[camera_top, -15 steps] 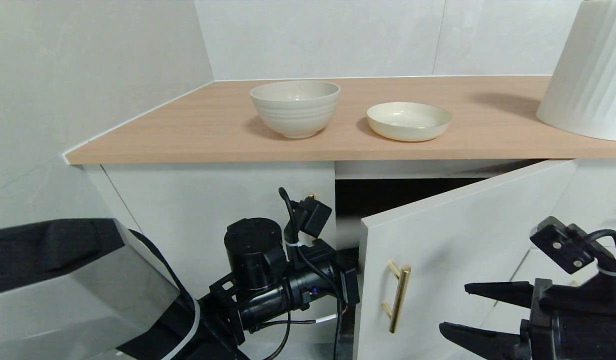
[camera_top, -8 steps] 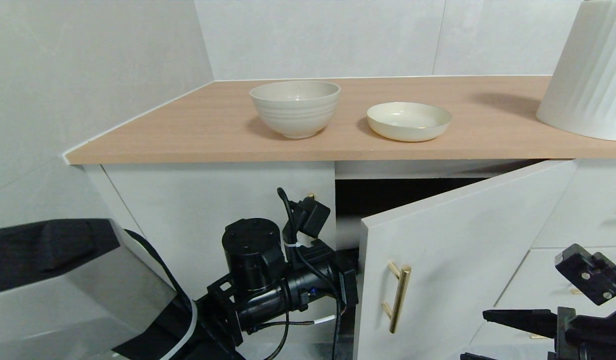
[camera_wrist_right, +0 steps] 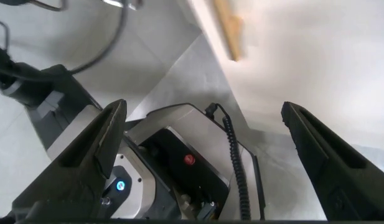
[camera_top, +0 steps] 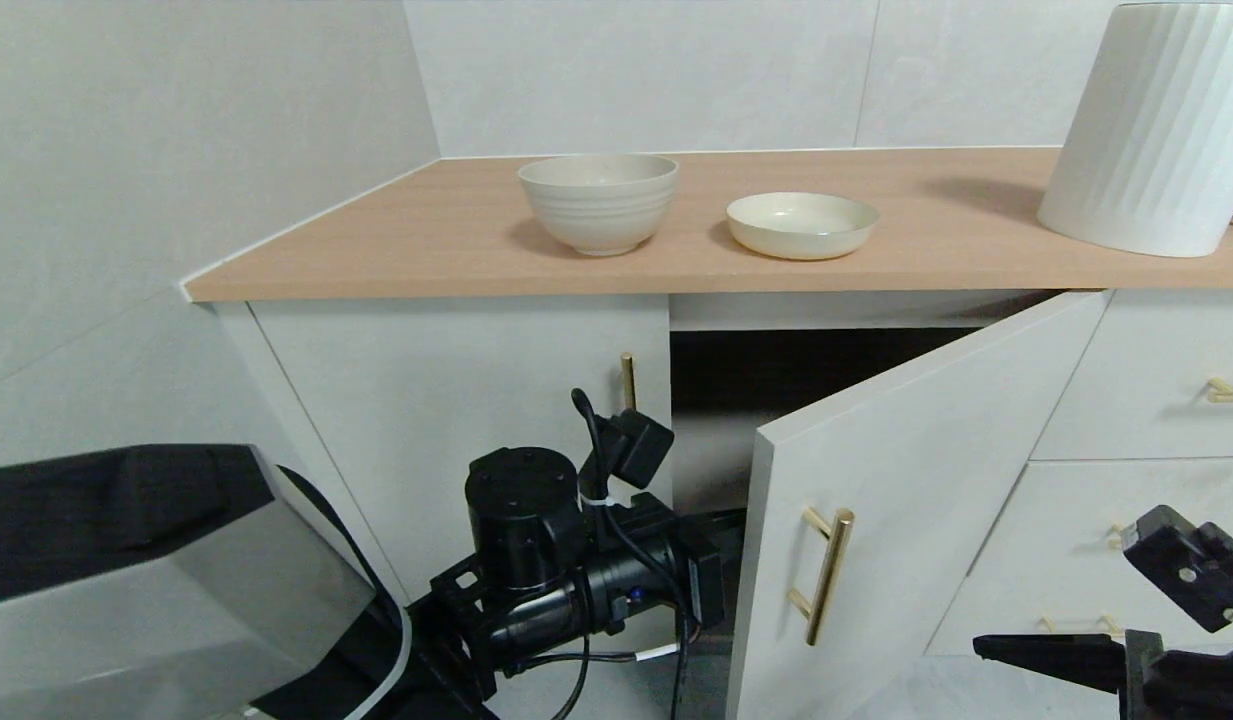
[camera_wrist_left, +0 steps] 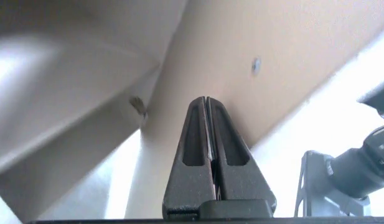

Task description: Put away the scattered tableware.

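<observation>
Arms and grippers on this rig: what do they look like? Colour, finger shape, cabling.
Both are matte black. The left gripper has two tapered fingers with slotted cut-outs; the right gripper has long pointed fingers. The left arm has a round motor housing, loose black cables and a white tie.

upright cream bowl [camera_top: 598, 202] beside shallow dish [camera_top: 802, 224]

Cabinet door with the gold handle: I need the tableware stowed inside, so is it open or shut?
Open: the cabinet door stands angled outward, baring the dark interior.
</observation>
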